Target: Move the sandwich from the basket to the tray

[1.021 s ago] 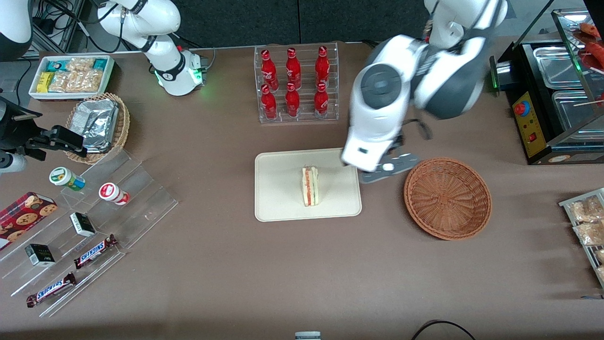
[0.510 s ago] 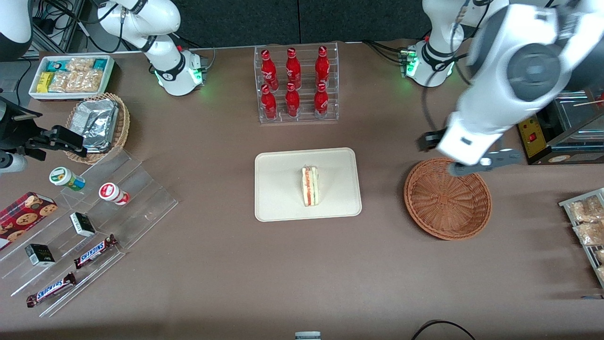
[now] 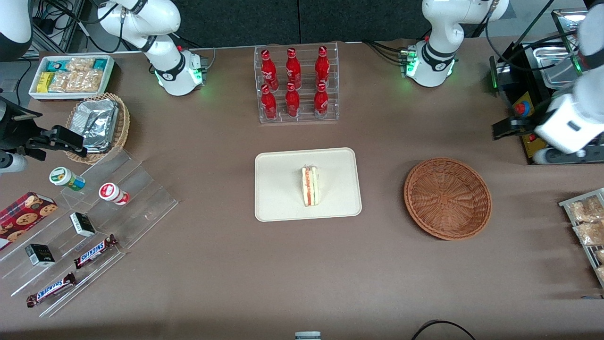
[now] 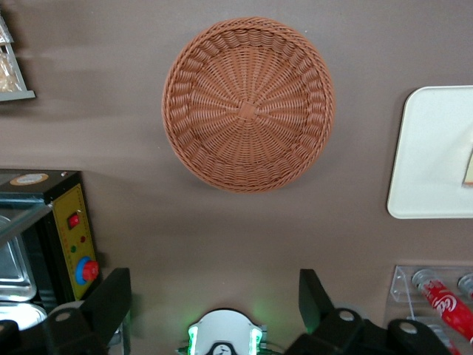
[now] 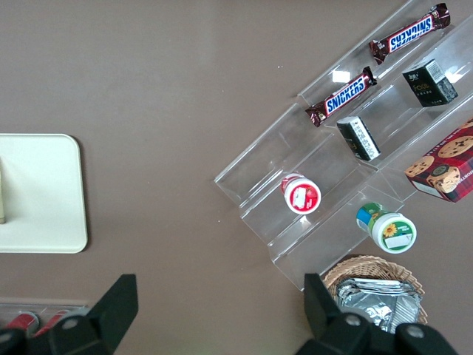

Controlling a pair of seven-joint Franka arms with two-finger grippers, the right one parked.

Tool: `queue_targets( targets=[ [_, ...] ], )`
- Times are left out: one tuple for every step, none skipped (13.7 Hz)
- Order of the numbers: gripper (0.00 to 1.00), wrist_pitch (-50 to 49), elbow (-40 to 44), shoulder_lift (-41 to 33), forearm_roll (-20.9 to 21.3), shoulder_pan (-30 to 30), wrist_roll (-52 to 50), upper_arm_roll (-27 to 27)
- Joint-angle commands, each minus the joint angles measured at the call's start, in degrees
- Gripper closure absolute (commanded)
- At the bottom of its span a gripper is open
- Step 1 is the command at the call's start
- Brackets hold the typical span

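The sandwich [image 3: 310,186] lies on the cream tray [image 3: 278,203] at the table's middle. A sliver of it [image 4: 468,166] shows on the tray's edge [image 4: 429,163] in the left wrist view. The reddish-brown basket [image 3: 447,198] stands beside the tray, toward the working arm's end, and holds nothing [image 4: 248,103]. My left gripper [image 4: 213,287] is open and empty, high above the table. Its white hand [image 3: 568,123] hangs over the black machine, well away from the basket and nearer to the front camera than it.
A black food warmer [image 3: 542,94] and a rack of snack packs [image 3: 587,222] stand at the working arm's end. A clear rack of red bottles [image 3: 296,84] is farther back than the tray. Acrylic shelves [image 3: 94,212], a tan foil basket [image 3: 121,136] and a white bin [image 3: 71,75] lie toward the parked arm's end.
My left arm has swung from the tray's edge, over the basket, to the black machine at the working arm's end. The sandwich has stayed on the tray.
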Motion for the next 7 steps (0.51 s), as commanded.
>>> queue_targets(
  targets=[
    [0.00,-0.47,-0.91,-1.25,-1.52,2.36,4.98,-0.82],
    [0.00,-0.47,-0.47,-1.08,-1.43,2.28,4.30,-0.82],
    [0.00,-0.47,-0.12,-0.81,-1.17,2.19,3.42,-0.91],
    [0.00,-0.38,-0.21,-0.81,-1.08,1.93,0.98,-0.91],
    [0.00,-0.38,-0.29,-0.81,-1.08,1.75,-1.57,-0.99],
    [0.00,-0.38,-0.29,-0.81,-1.08,1.75,-2.47,-1.08],
    [0.00,-0.47,-0.38,-0.81,-0.90,1.49,-2.65,-1.17]
  ],
)
